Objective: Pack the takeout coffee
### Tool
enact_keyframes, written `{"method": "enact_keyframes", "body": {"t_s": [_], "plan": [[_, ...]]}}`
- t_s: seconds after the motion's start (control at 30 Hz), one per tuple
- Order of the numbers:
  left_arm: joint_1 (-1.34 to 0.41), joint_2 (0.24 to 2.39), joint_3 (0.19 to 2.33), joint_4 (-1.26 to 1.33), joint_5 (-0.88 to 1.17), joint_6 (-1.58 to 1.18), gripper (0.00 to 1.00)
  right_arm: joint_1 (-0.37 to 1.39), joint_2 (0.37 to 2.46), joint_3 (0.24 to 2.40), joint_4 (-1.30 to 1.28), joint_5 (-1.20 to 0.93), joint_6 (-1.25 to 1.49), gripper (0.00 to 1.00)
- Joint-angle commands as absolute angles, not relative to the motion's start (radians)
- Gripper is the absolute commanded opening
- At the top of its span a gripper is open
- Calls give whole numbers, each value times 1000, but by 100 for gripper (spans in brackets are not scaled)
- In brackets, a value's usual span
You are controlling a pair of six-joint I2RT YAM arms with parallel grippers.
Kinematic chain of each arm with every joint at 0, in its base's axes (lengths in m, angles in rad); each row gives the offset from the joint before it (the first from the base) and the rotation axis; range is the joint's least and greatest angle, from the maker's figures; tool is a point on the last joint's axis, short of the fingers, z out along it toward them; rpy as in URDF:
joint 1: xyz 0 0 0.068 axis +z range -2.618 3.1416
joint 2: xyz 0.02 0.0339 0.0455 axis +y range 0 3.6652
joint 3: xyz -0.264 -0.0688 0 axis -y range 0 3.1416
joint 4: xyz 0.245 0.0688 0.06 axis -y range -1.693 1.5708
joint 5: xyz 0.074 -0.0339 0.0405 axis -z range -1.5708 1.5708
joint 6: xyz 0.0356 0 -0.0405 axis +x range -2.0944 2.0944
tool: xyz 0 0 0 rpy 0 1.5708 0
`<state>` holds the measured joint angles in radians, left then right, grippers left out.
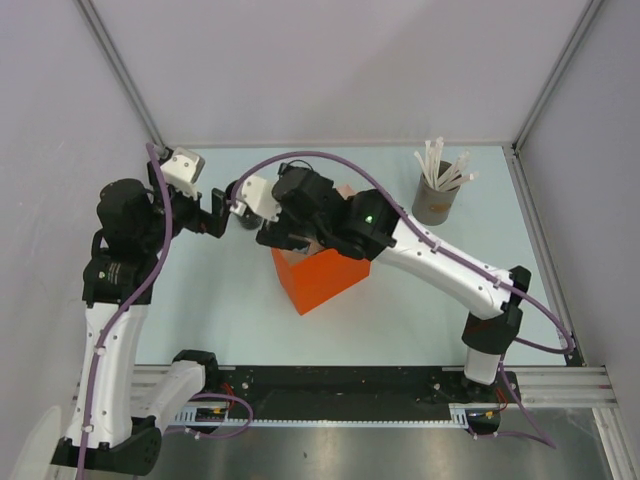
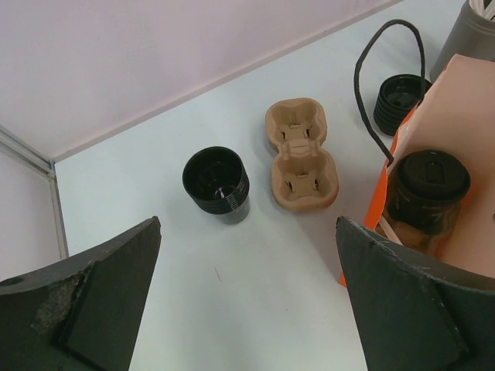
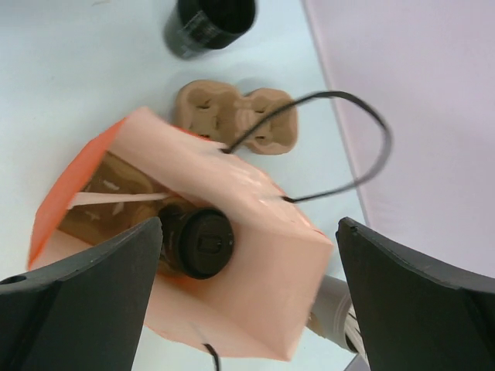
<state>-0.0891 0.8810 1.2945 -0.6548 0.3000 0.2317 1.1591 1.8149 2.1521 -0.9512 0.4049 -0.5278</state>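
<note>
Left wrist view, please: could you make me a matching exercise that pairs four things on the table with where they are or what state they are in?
Things:
1. paper bag
2. cup carrier
3. lidless cup
4. stick holder

Place or state:
A. empty, lying flat
B. grey, in the top right corner
C. holds a lidded coffee cup
D. black, left of the cup carrier

Pairs: 1-C, 2-A, 3-D, 4-B
</note>
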Motion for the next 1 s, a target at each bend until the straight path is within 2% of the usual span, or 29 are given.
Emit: {"method": "enact_keyframes", "body": {"t_s": [0.0, 0.23, 0.43, 0.73, 0.97], "plan": [[-80, 867, 1287, -629, 322, 204, 99, 1132, 1709, 2233, -897, 430, -506, 100], [-77, 862, 1285, -629, 327, 204, 99, 1054, 1623, 2229, -893, 423, -499, 100], [-77, 864, 1304, -637, 342, 212, 100, 882, 1519, 2194, -873, 370, -453, 100], [-77, 857, 1379, -638, 270, 204, 100, 640, 1209, 1806, -598, 408, -469, 100], [-77, 844, 1439, -595, 88, 156, 100, 586, 1036, 1632, -477, 417, -477, 100]]}}
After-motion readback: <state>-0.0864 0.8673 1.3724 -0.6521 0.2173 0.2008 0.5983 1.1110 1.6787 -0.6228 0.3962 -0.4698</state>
